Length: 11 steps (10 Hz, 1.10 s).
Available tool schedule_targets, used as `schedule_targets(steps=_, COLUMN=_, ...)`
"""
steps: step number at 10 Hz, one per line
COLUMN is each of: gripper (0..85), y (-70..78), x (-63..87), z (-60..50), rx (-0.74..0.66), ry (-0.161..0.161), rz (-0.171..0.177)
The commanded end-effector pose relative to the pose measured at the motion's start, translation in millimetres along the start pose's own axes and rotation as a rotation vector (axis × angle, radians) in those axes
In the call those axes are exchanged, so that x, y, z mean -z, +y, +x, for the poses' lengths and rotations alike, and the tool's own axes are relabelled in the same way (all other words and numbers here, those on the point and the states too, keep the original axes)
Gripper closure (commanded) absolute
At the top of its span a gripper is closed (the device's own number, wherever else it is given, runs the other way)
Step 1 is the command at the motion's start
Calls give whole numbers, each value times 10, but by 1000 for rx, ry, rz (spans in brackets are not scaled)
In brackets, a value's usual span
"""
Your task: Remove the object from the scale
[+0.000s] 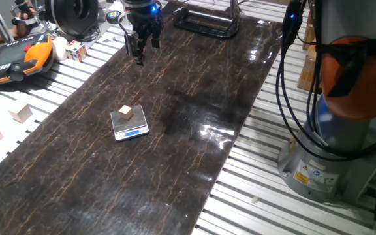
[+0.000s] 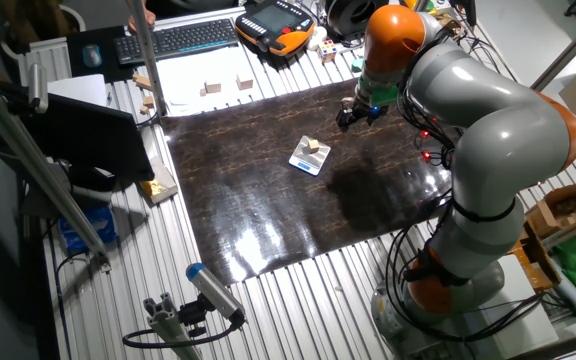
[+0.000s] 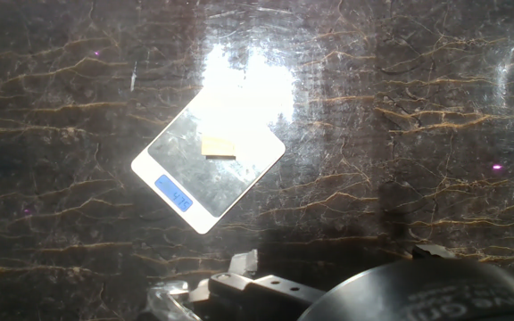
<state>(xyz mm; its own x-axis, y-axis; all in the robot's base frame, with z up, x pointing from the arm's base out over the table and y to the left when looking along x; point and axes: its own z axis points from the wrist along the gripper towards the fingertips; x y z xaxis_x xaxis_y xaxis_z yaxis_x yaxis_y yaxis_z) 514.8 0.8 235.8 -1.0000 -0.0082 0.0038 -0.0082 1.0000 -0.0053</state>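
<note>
The scale (image 1: 134,128) lies flat on the dark marble-patterned mat, silver-grey with a blue-lit display strip (image 3: 173,193) on one edge. On its platform sits the object (image 1: 127,112), a tiny light-tan wooden cube. Both also show in the other fixed view, the scale (image 2: 304,162) with the object (image 2: 312,146) on top. The hand view looks down on the scale (image 3: 181,152) and the object (image 3: 219,145) from well above. My gripper (image 1: 140,55) hangs high over the mat's far end, apart from the scale, fingers open and holding nothing. In the other fixed view, the gripper (image 2: 351,118) is to the right of the scale.
A Rubik's cube (image 1: 77,50) and an orange teach pendant (image 1: 18,59) lie at the far left. Larger pale wooden blocks (image 1: 21,113) rest on the slatted table left of the mat. A black frame (image 1: 204,23) stands at the mat's far end. The arm's base (image 1: 325,163) is at right.
</note>
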Motion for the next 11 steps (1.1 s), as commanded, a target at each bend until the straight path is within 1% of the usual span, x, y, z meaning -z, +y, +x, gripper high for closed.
schedule_targets(steps=1, gripper=843, y=0, x=0, z=-2, rx=300, ry=268, rz=90)
schedule_targets(steps=6, gripper=843, y=0, x=0, z=-1, rx=301, ry=268, rz=89)
schedule_targets(steps=11, gripper=843, y=-1, x=-3, z=3, rx=301, ry=259, rz=90)
